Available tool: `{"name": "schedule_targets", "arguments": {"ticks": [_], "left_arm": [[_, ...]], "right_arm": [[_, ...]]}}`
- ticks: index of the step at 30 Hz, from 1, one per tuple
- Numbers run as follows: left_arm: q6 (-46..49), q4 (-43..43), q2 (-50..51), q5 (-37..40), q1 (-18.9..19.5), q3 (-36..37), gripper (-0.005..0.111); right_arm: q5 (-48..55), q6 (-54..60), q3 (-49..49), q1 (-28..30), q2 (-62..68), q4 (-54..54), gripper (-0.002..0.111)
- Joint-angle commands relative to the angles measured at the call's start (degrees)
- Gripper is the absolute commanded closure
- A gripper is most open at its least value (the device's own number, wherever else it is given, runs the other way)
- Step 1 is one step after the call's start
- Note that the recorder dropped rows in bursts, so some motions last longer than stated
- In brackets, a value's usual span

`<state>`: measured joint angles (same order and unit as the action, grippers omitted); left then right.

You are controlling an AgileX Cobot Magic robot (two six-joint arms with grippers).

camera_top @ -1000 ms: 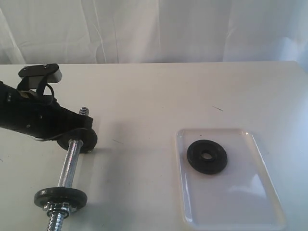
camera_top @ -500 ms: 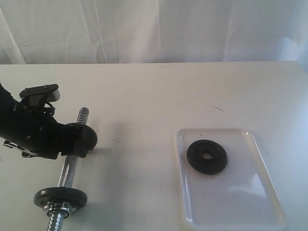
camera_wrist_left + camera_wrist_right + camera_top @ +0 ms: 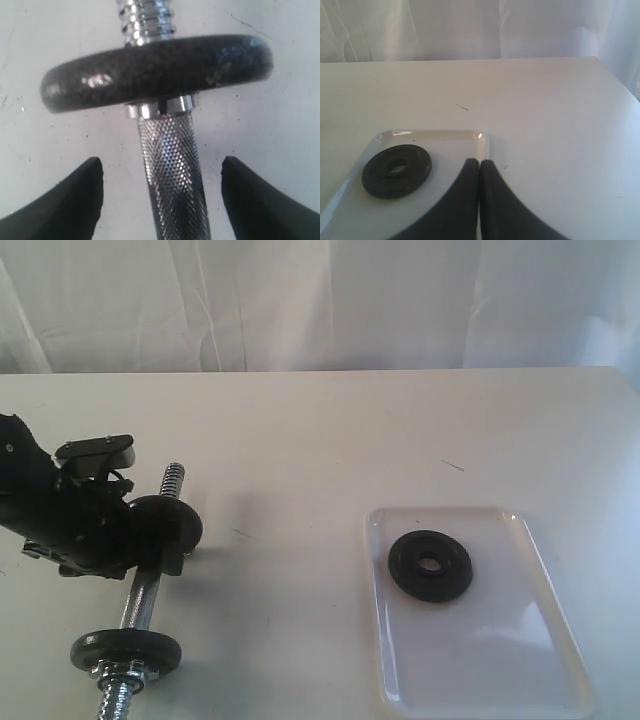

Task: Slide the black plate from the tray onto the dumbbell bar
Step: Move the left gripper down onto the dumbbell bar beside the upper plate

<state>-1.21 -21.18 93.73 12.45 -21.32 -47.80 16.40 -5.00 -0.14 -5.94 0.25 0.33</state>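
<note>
The black plate (image 3: pixel 430 565) lies flat in the tray (image 3: pixel 560 670), in the half farther from the camera and toward its left side, with its centre hole facing up. The tray sits on the right of the white worktop (image 3: pixel 320 430).

The dumbbell bar (image 3: pixel 141 600) lies on the worktop well apart from the tray, on the left side. It carries one black disc (image 3: pixel 166 523) near its far threaded end and a second disc (image 3: pixel 126 648) near its close end, with a silver nut (image 3: pixel 122 672) just beyond that one.

The left gripper (image 3: pixel 161 170) is spread wide and grasps nothing. Its two fingers stand either side of the knurled middle of the bar without touching it, just beside the far disc. A chrome collar (image 3: pixel 160 106) sits against that disc.

The right gripper (image 3: pixel 479 167) is clenched on nothing, its fingers pressed together. It is held well above the worktop, pointing nearly level, away from the plate.

A short dark mark (image 3: pixel 452 466) shows on the worktop beyond the tray. A white curtain (image 3: pixel 320 300) hangs behind the worktop.
</note>
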Motion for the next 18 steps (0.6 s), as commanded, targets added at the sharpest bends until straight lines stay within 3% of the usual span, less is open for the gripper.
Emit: {"name": "schedule_targets", "arguments": {"ticks": [1,18], "left_arm": [[-0.30,-0.67,-0.01,-1.84,0.08,-0.16,0.037],[-0.30,-0.67,4.00,-2.36,0.08,-0.16,0.038]], "right_arm": [[-0.65,-0.18,0.14,0.26,-0.25,0.00,0.108],[-0.65,-0.18,0.14,0.26,-0.25,0.00,0.108]]}}
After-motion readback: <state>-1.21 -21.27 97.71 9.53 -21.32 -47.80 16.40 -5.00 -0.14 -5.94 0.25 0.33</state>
